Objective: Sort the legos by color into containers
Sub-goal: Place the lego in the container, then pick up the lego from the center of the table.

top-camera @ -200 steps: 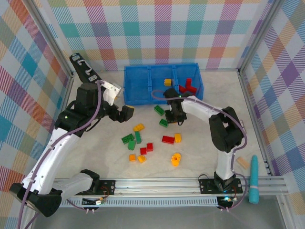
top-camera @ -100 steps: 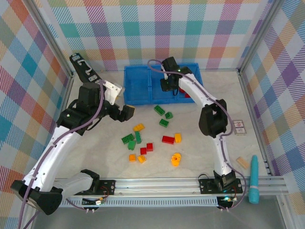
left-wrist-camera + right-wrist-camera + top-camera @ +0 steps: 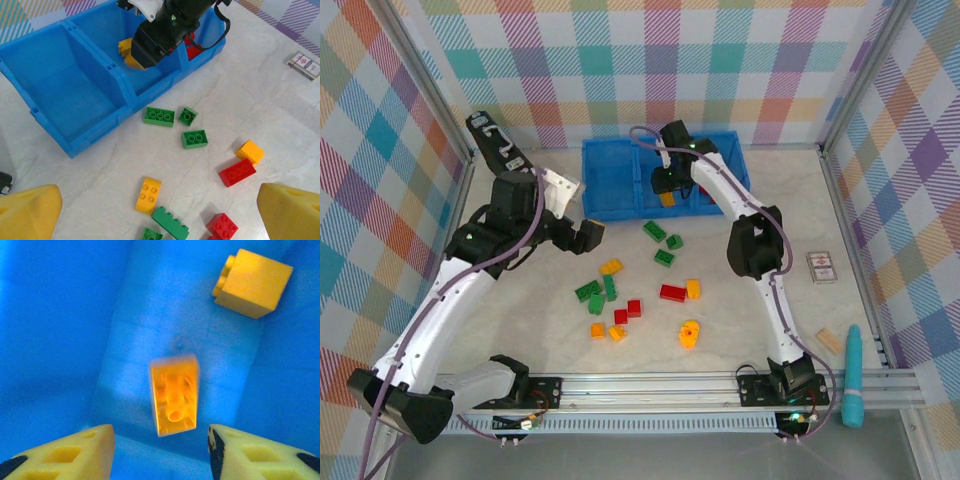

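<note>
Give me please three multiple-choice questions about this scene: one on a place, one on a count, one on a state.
1. Above which compartment of the bright blue plastic bin is the right gripper? A left, B middle, C right.
2. How many small yellow plastic bricks does the right wrist view show? A one, B two, C four.
3. The right gripper is: A open, B shut on a brick, C shut on nothing.
1 B: it hangs over the centre bay. 2 B: one below the fingers, one farther off. 3 A: the fingers stand apart, touching no brick.
</note>
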You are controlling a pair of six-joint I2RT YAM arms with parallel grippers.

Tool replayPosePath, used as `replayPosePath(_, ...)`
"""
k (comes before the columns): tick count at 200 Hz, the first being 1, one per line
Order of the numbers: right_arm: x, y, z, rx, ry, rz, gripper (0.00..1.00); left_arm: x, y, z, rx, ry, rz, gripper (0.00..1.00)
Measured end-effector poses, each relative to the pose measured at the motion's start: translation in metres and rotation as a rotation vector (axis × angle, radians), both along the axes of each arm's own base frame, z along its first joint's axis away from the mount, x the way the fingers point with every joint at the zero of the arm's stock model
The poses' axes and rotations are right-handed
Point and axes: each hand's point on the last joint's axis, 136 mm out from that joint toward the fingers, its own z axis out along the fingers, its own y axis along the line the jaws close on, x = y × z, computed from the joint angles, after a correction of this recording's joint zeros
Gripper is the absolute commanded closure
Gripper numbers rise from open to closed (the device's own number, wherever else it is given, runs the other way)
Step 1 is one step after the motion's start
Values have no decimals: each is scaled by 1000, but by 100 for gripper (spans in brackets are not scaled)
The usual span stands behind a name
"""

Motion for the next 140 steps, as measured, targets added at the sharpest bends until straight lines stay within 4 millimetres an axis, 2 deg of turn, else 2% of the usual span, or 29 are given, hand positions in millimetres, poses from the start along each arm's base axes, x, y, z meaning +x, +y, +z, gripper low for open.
replayPosePath(31, -19, -2, 0, 6, 42, 14, 43, 1, 0, -2, 2, 4, -1, 0)
replayPosePath(59, -49, -8, 20, 3, 53, 12, 40, 1, -1, -2, 2, 6, -1, 0)
replayPosePath(83, -99, -17, 43, -2, 54, 4, 38, 1, -1, -2, 2, 6, -1, 0)
replayPosePath(103, -141, -28, 51, 14, 63, -20, 37, 1, -1, -2, 0, 6, -3, 0)
replayPosePath(119, -173, -41, 40, 23, 103, -53, 36, 0, -1, -1, -1, 5, -5, 0)
replayPosePath(140, -211, -64, 6, 15, 184, -131, 36, -2, -1, 2, -9, -1, -10, 0)
